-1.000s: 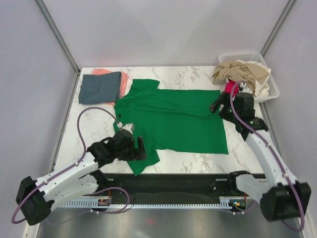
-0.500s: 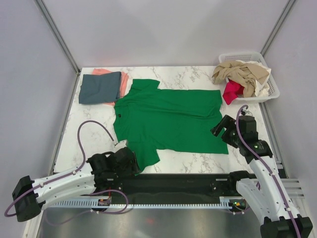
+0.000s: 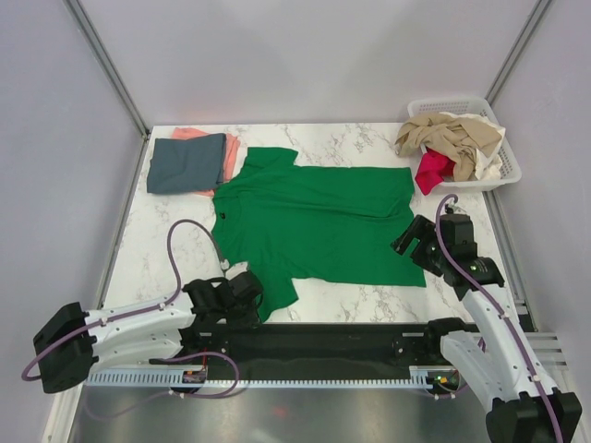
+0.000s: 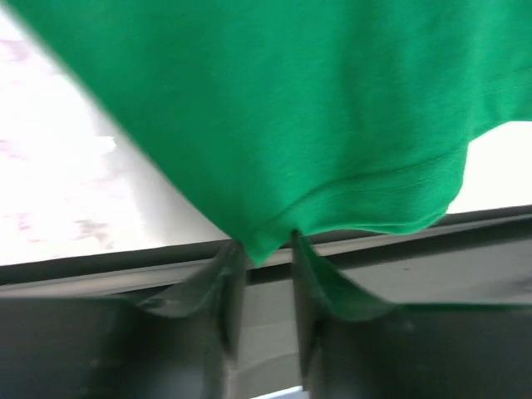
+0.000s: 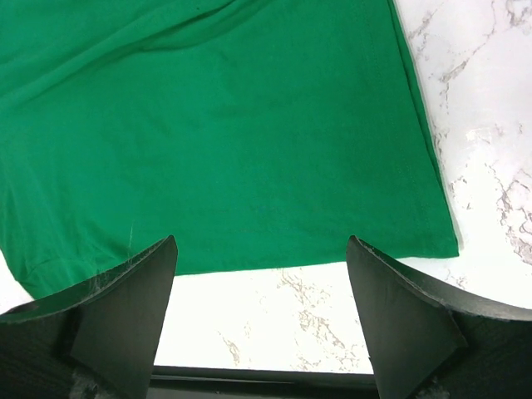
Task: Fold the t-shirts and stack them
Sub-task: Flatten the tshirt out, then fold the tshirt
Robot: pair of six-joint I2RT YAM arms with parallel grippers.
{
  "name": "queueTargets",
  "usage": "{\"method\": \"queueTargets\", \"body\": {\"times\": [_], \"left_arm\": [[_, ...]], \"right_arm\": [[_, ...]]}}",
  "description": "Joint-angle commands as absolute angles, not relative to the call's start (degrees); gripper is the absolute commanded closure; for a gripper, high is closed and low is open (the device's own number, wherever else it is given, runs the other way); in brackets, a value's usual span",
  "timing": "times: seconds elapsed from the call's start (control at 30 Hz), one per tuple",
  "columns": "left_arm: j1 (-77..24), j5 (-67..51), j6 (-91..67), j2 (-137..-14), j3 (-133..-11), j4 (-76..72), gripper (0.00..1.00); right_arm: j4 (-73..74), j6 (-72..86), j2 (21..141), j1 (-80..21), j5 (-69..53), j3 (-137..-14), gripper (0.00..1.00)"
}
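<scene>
A bright green t-shirt [image 3: 314,217] lies spread flat on the marble table [image 3: 369,137], collar to the left. My left gripper [image 3: 254,291] sits low at the near sleeve. In the left wrist view its narrowed jaws [image 4: 268,245] pinch the corner of the green sleeve [image 4: 274,108]. My right gripper [image 3: 406,238] hovers open over the near right hem corner. The hem [image 5: 224,133] lies beyond its spread fingers [image 5: 259,249], with nothing between them. A folded slate blue-grey tee [image 3: 185,163] rests on a salmon pink one [image 3: 231,152] at the far left.
A white slatted basket [image 3: 510,171] at the far right holds a beige tee [image 3: 452,137] and a magenta-red one [image 3: 432,171]. A black rail [image 3: 314,340] runs along the table's near edge. Grey walls enclose the table on three sides.
My left gripper slid toward the near edge to the sleeve corner and its jaws narrowed onto the cloth. My right arm drew back from the basket side to the near hem corner.
</scene>
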State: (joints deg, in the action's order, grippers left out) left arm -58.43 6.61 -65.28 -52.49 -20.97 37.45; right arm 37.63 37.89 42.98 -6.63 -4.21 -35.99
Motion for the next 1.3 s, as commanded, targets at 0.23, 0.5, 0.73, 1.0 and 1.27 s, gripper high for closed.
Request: {"method": "queueTargets", "body": {"times": [0.23, 0.5, 0.73, 1.0, 1.27], "left_arm": [[-58.36, 15.64, -58.89, -54.76, -27.76, 31.53, 0.98], [-58.27, 17.66, -55.63, -45.72, -31.91, 38.67, 0.98], [-55.29, 16.97, -52.92, -37.36, -29.45, 39.55, 0.98], [-54.49, 15.21, -51.33, -36.83, -29.36, 38.94, 0.98], [-54.32, 11.96, -50.45, -35.95, -33.74, 41.65, 0.98]], "right_arm": [[35.6, 38.4, 44.04, -6.86, -2.64, -33.41, 0.09], [34.54, 47.8, 47.11, -6.94, 4.99, -23.92, 0.02], [34.02, 55.19, 45.44, -6.68, 13.27, -19.52, 0.08], [31.82, 56.16, 50.36, -6.77, 15.38, -20.74, 0.48], [36.03, 54.41, 44.58, -6.86, 11.79, -21.26, 1.0]]}}
